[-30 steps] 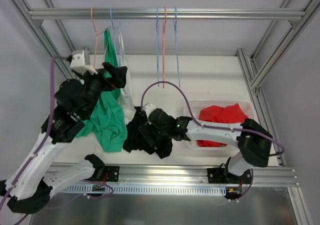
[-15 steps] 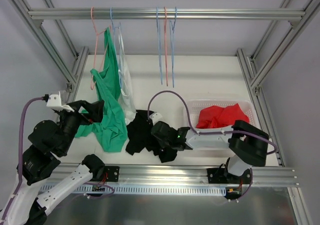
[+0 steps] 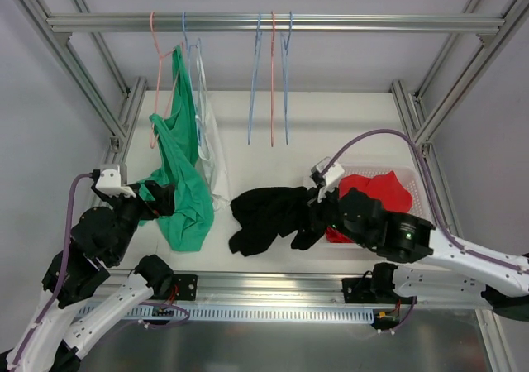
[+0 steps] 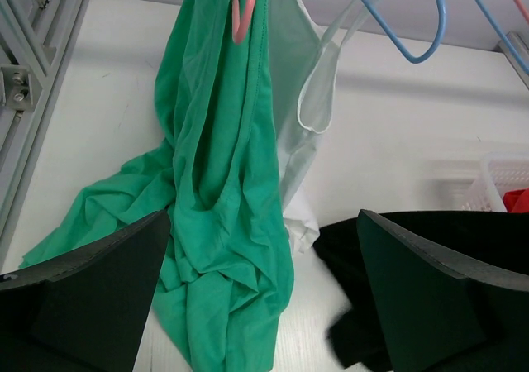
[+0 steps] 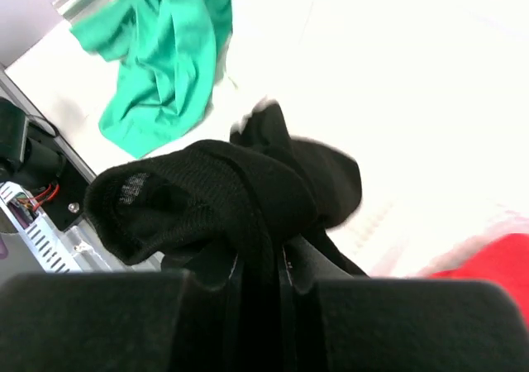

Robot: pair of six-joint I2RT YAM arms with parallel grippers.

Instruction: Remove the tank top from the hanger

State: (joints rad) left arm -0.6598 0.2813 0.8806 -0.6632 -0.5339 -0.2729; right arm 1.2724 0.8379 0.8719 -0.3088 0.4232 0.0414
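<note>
A green tank top (image 3: 182,174) hangs from a pink hanger (image 3: 157,74) on the rail, its lower part heaped on the table. In the left wrist view the green tank top (image 4: 219,165) drapes over the pink hanger (image 4: 242,8). My left gripper (image 3: 161,200) is open just in front of the heap, holding nothing; the left gripper (image 4: 264,298) frames the cloth. My right gripper (image 3: 318,211) is shut on a black garment (image 3: 269,215), which hangs above the table. In the right wrist view the black garment (image 5: 223,190) bunches over the shut right gripper (image 5: 258,264).
A white garment (image 3: 208,140) hangs on a blue hanger (image 4: 413,25) beside the green one. Three empty hangers (image 3: 271,83) dangle mid-rail. A white basket (image 3: 413,174) holding red cloth (image 3: 376,190) stands at the right. Aluminium frame posts line both sides.
My right gripper closed on the black garment, lifted it off the table and carried it right toward the basket. My left arm dropped back from the hanging green top, still open.
</note>
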